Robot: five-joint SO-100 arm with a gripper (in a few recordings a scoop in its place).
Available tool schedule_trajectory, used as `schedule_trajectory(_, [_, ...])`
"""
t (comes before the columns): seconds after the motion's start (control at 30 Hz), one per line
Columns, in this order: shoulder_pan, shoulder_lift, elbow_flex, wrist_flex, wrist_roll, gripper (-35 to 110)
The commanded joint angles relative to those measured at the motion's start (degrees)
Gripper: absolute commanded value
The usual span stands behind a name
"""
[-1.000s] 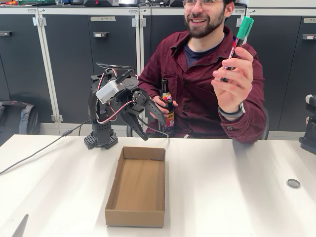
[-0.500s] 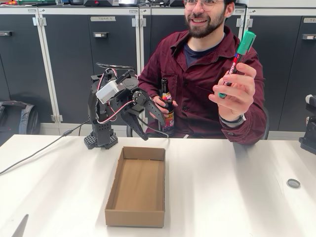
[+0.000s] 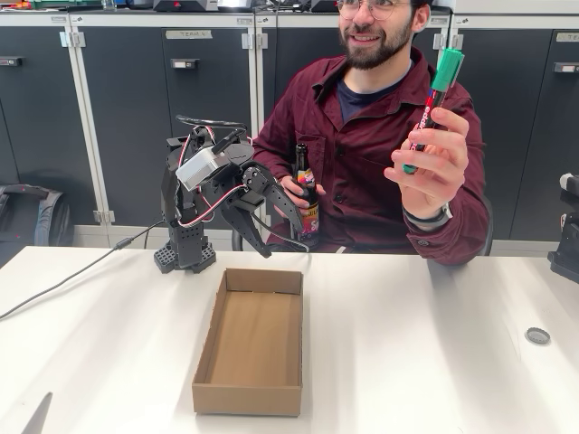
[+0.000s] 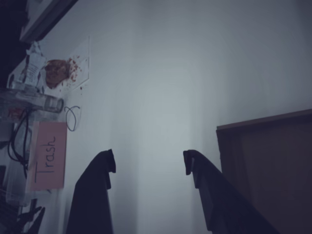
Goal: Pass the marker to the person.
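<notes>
The person (image 3: 362, 154) sits behind the table and holds the teal-green marker (image 3: 436, 86) up in a raised hand, at the right of the fixed view. The marker stands nearly upright, its cap end on top. My gripper (image 3: 280, 237) hangs folded near the arm's base at the table's back left, well away from the marker. It is open, and in the wrist view my gripper (image 4: 148, 161) has only bare white table between its two dark fingers.
An open cardboard box (image 3: 246, 398) lies in the middle of the table, also at the right of the wrist view as the box (image 4: 273, 161). The person's other hand holds a dark bottle (image 3: 308, 194). A small round cap (image 3: 537, 335) lies at the right. A pink "Trash" label (image 4: 48, 155) is on the left.
The person's raised hand has shifted slightly and tipped the marker back towards upright. My arm and gripper have not moved.
</notes>
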Motion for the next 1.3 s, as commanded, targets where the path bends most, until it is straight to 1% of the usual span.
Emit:
schedule_trajectory(0.0, [0.62,4.48,-0.88,0.09,-0.35,31])
schedule_trajectory(0.7, [1.67,4.48,-0.88,-0.18,-0.97,31])
schedule_trajectory(1.27, [1.93,4.66,-1.85,1.49,-0.79,30])
